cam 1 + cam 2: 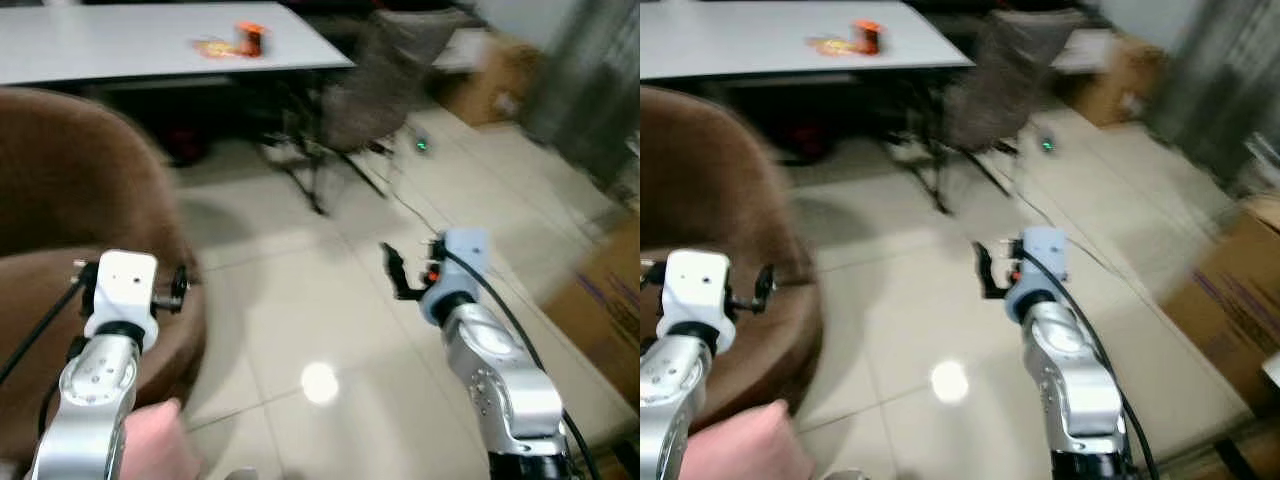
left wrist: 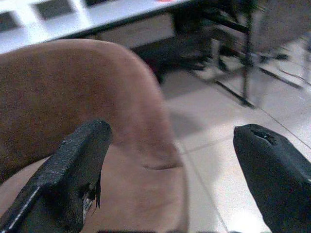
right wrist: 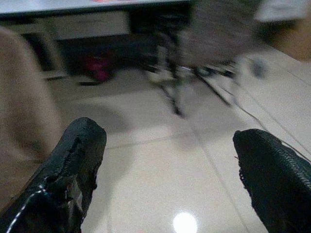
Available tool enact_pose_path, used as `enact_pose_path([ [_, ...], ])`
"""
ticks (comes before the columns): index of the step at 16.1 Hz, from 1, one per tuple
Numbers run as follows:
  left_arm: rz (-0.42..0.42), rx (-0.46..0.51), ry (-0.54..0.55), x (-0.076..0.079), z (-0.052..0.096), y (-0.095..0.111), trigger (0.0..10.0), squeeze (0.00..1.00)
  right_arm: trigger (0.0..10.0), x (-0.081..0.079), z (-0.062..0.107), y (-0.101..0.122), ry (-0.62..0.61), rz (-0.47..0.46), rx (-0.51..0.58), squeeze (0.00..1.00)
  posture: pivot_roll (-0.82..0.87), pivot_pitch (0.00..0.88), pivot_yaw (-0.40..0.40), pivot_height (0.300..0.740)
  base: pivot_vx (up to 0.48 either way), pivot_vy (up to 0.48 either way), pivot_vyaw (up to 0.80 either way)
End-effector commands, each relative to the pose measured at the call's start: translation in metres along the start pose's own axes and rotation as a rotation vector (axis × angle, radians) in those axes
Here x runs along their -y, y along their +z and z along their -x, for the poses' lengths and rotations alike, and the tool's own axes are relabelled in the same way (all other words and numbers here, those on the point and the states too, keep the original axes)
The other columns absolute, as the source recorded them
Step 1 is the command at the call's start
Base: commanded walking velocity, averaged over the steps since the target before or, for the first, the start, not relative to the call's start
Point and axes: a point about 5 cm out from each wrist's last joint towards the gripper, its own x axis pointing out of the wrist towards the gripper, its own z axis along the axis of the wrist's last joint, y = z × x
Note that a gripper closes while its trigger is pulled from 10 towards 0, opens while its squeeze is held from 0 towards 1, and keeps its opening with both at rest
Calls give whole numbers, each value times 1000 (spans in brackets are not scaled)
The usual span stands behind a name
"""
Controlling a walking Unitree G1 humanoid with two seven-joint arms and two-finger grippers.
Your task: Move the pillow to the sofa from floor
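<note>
Both arms reach forward over a pale tiled floor (image 1: 300, 300), and the head views are smeared with motion blur. The left pincer (image 2: 170, 170) hovers over the brown sofa (image 1: 60, 190), a rounded, plush seat on the robot's left; in the left wrist view its two black fingers (image 2: 73, 170) stand wide apart with nothing between them, the sofa's curved back and seat cushion lying beyond them. The right pincer (image 3: 170, 174) hangs above bare tile, well apart from the sofa, its fingers (image 3: 68, 170) likewise spread wide and empty. At the lower left edge of the head views, just beside the left arm, a soft pinkish shape (image 1: 155, 445) shows; it may be the pillow, but blur and cropping leave that unsure, and whether it touches the sofa cannot be told. Farther off stands a white tabletop (image 1: 150, 45) carrying a small orange object (image 1: 250, 38), with a grey chair (image 1: 370, 85) next to it and cardboard boxes (image 1: 600, 310) along the robot's right.
</note>
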Motion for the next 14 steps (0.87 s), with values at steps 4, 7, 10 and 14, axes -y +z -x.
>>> enact_pose_path([
  [4, 10, 43, 10, -7, -1, 11, 10000, 0, 10000, 6, 2, 0, -15, 14, -5, 1000, 19, 0, -78, 740, 0, 0, 800],
  [7, 15, 48, 12, -9, 0, 13, 10000, 0, 10000, 8, 1, 0, -26, 22, -10, 1000, 20, 0, -83, 740, 0, 0, 800],
  [10, 33, 31, 38, -10, 9, 7, 10000, 0, 10000, 8, 1, 0, -12, 39, -21, 1000, 40, 0, -129, 740, 0, 0, 800],
  [14, -32, 52, -77, 4, 8, 1, 10000, 0, 10000, 12, 10, -2, -70, 18, 7, 1000, -5, 0, -59, 740, 0, 0, 800],
])
